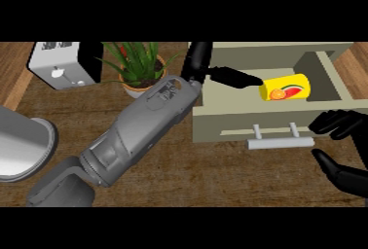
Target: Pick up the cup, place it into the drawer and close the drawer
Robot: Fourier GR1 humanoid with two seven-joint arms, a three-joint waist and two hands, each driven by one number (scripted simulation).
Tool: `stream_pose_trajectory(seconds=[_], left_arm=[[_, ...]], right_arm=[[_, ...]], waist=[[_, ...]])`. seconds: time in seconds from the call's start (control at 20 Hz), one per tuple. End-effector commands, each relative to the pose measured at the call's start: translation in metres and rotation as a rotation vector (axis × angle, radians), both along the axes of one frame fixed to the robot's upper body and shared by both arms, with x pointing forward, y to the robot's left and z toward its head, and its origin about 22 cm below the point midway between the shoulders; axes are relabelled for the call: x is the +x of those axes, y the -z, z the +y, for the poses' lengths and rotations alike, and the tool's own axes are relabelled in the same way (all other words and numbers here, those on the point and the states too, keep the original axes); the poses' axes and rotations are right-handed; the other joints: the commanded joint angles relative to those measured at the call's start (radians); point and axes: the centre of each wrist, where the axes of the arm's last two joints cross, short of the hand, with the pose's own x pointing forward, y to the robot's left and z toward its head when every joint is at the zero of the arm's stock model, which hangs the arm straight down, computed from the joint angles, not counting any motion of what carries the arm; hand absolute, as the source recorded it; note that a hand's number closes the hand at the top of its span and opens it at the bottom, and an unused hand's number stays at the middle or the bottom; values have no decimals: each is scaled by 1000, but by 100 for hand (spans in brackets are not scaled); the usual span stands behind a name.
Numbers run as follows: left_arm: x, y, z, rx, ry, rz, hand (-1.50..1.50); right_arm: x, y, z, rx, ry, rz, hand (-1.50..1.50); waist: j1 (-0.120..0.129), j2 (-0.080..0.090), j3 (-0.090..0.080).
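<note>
The yellow cup (287, 87), with a fruit picture on its side, lies tipped over inside the open beige drawer (237, 121). My left hand (229, 76) reaches over the drawer's left wall. Its fingers are straight and their tips end right at the cup's left end, not curled round it. My right hand (338, 125) is at the view's right edge, just right of the drawer's pale bar handle (280, 142). It is open, with the thumb spread below, and nothing is in it.
A white toaster (63, 65) stands at the back left, and a potted green plant (137, 68) sits beside my left forearm. A large white paper towel roll on a round grey base stands at the left edge. The counter is brown wood.
</note>
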Motion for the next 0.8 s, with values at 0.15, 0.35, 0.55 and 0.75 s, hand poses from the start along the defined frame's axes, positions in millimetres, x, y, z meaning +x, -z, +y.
stream_pose_trajectory(seconds=[0.15, 0.35, 0.55, 0.75], left_arm=[[3, -21, 4, -85, -16, 11, -150], [5, -30, 34, -107, -45, 26, -150], [4, -34, 61, -124, -38, 46, -150], [9, -50, 128, -155, -84, 30, -150]], right_arm=[[-14, -20, 3, -239, -31, 23, 150], [-17, -18, 8, -351, 37, 21, 150], [-13, -14, 16, -417, 86, 32, 150], [-18, 9, 22, -445, 137, 24, 150]], waist=[[41, -10, -1], [62, -15, -1], [62, -12, -1], [65, -12, 0]])
